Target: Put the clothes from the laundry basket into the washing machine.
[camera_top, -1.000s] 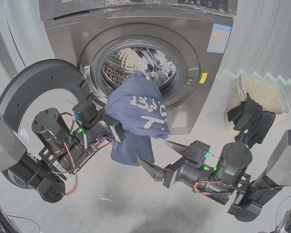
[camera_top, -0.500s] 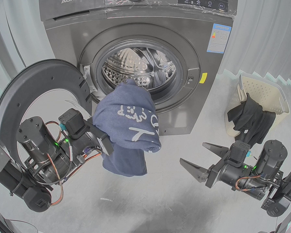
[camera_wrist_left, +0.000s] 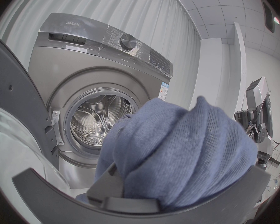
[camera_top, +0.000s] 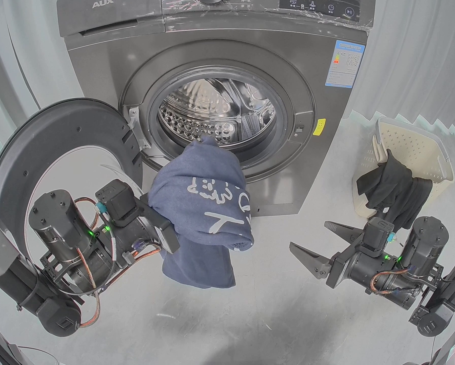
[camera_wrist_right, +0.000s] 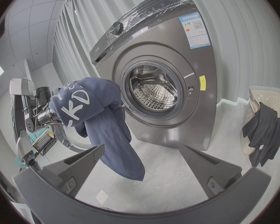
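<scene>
Your left claw (camera_wrist_left: 112,187) is clamped on the navy blue sweatshirt with white lettering (camera_top: 207,193). The cloth bunches over the fingers and hides the tips. The sweatshirt hangs clear of the floor (camera_top: 268,320), in front of the lower rim of the round opening of the grey front-loading washing machine (camera_top: 288,77). Whether it touches that rim cannot be told. The steel drum (camera_top: 212,107) shows behind it, and none of the garment lies inside.

The machine's round dark door (camera_top: 50,143) stands swung wide open on your left side, just behind the left arm.

Your right claw (camera_top: 311,235) has its two fingers spread wide apart and grips nothing. It hangs low over the floor to the right of the sweatshirt, well apart from it, with its tips pointing toward the machine.

The cream perforated plastic laundry basket (camera_top: 414,143) sits tilted on the floor to the right of the machine. A black garment (camera_top: 394,188) is draped over its near rim and hangs down outside, just behind the right arm.
</scene>
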Tool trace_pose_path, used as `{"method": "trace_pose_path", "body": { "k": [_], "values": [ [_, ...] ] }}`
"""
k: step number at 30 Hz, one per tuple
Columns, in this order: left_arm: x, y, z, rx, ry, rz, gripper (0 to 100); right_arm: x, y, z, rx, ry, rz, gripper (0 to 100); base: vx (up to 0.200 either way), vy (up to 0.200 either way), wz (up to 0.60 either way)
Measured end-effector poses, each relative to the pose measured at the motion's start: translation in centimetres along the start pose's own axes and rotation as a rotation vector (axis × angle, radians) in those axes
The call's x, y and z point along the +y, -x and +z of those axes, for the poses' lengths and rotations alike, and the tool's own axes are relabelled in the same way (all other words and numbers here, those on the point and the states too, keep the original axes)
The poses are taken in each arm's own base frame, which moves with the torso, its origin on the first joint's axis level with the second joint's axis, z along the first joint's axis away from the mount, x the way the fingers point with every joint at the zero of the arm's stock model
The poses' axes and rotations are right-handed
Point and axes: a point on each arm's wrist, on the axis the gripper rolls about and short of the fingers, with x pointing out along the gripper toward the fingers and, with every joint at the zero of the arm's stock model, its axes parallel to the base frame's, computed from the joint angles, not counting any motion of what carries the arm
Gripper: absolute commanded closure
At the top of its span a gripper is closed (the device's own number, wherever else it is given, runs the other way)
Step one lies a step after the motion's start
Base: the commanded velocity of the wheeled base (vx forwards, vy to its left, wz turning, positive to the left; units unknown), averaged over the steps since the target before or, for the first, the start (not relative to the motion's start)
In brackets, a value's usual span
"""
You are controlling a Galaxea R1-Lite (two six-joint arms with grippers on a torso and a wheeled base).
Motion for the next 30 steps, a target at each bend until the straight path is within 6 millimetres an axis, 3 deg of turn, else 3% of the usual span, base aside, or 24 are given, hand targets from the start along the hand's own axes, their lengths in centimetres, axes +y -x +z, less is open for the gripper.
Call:
{"method": "trace_pose_path", "body": {
  "k": [16, 30],
  "values": [
    [0.0, -0.3, -0.9, 0.028, -0.010, -0.001, 100, -0.2, -0.2, -0.5, 0.023, -0.002, -0.009, 0, 0.200, 0.000, 0.00],
    [-0.3, -0.5, -1.4, 0.045, -0.009, -0.012, 100, 0.4, 0.6, -1.5, 0.072, 0.003, 0.016, 0, 0.000, 0.000, 0.00]
  ]
}}
